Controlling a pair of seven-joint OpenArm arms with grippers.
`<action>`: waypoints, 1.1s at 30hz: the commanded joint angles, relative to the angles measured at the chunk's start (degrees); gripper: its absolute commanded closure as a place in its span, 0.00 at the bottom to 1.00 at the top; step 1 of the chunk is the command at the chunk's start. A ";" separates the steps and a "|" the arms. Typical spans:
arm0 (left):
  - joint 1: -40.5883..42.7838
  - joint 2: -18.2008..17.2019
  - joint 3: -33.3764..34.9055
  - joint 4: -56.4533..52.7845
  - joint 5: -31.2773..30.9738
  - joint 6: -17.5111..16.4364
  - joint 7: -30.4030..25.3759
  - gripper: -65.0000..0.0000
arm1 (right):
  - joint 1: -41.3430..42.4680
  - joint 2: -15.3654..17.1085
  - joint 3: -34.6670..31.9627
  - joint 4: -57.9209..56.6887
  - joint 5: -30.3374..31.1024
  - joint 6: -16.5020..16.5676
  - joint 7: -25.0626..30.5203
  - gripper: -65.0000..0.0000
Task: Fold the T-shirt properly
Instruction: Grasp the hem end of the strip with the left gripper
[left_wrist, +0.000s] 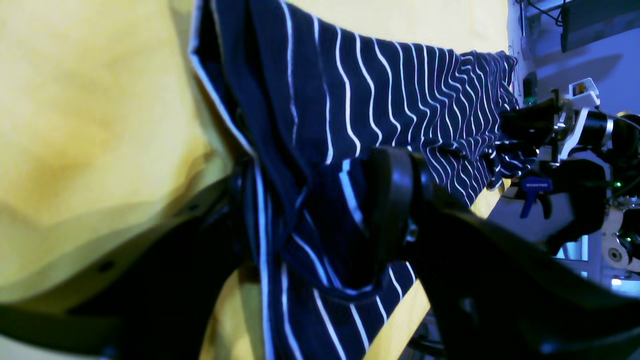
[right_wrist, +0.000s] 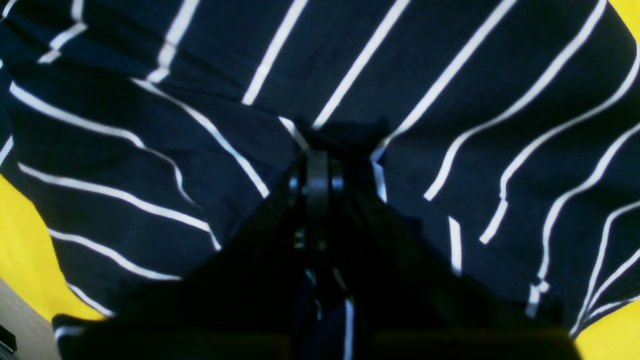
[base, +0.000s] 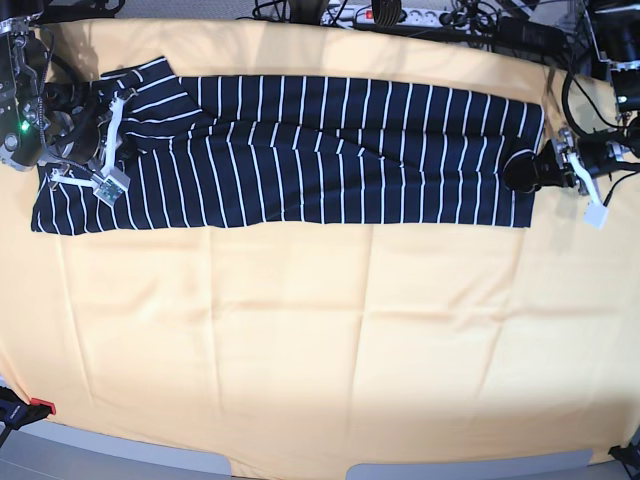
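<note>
The dark navy T-shirt (base: 320, 150) with thin white stripes lies as a long band across the far part of the yellow table. At its left end in the base view, my right gripper (base: 100, 140) is shut on the cloth. The right wrist view shows the closed fingertips (right_wrist: 317, 160) pinching a fold of the T-shirt (right_wrist: 450, 75). At the shirt's right end my left gripper (base: 520, 172) stands open. In the left wrist view its fingers (left_wrist: 320, 200) are partly open with a bunched edge of the T-shirt (left_wrist: 380, 90) between them. The right arm (left_wrist: 550, 150) shows at the far end.
A yellow cloth (base: 300, 340) covers the table, with wide bare room in front of the shirt. Cables and a power strip (base: 400, 15) run along the back edge. A red and black clamp (base: 30, 405) sits at the front left corner.
</note>
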 joint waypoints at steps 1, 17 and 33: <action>0.33 1.27 0.50 0.09 0.06 0.37 1.68 0.50 | 0.46 0.83 0.46 0.57 0.15 -0.57 0.37 1.00; -2.97 0.35 2.45 3.45 0.06 0.22 1.44 1.00 | 0.46 0.83 0.46 0.57 0.17 -0.57 0.37 1.00; -7.96 -7.93 2.16 3.41 2.54 -0.42 -1.16 1.00 | 0.81 0.85 0.46 3.76 2.08 1.40 0.39 1.00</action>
